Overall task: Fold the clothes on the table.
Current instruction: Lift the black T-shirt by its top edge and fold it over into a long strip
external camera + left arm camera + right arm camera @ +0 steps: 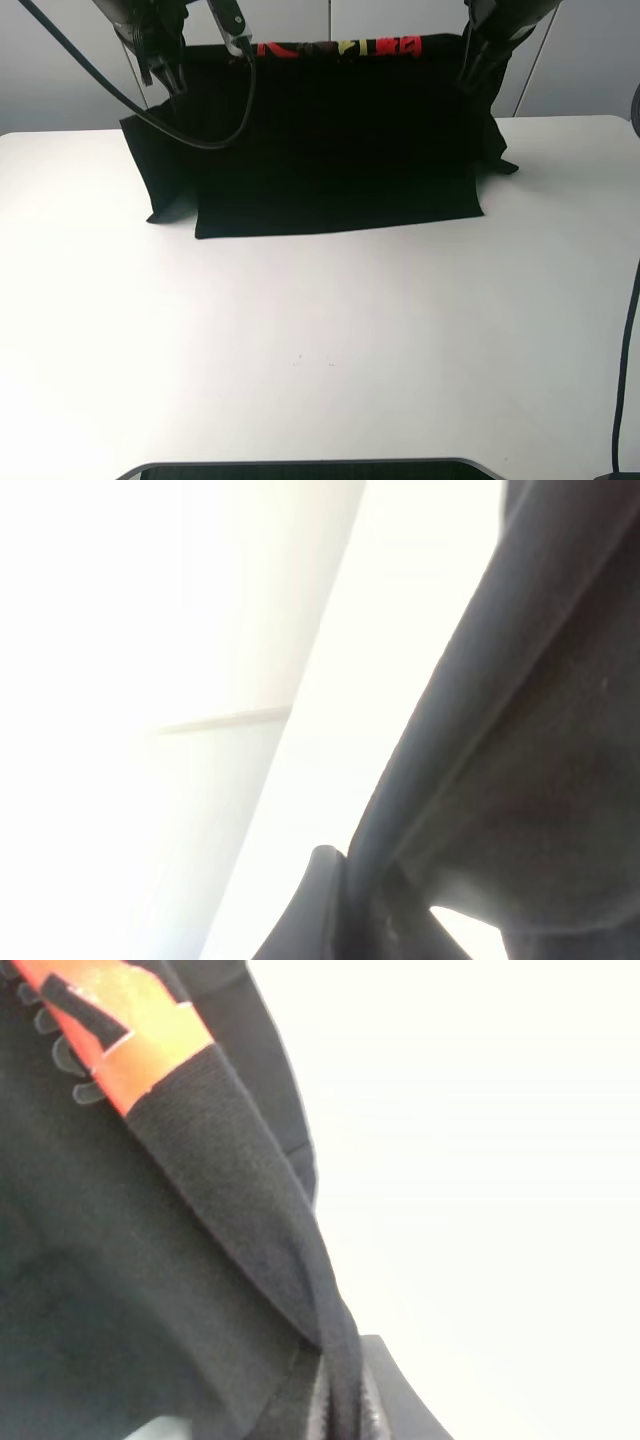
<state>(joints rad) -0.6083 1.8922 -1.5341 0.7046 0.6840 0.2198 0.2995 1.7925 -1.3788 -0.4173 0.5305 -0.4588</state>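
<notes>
The black T-shirt (335, 140) hangs lifted at the far side of the white table (320, 340), its lower edge resting on the tabletop. Red and yellow printed characters (340, 46) show along its raised top edge. My left gripper (165, 70) is shut on the shirt's upper left part; the left wrist view shows black cloth (500, 760) pinched between the fingers (320, 900). My right gripper (472, 68) is shut on the upper right part; the right wrist view shows black cloth (230, 1210) with red and orange print (130, 1030) pinched between its fingers (390, 1390).
A black cable (120, 95) loops from the left arm in front of the shirt. Another cable (628, 360) runs down the right edge. A dark rounded edge (300, 468) lies at the table's near side. A sleeve (150, 165) droops at the left.
</notes>
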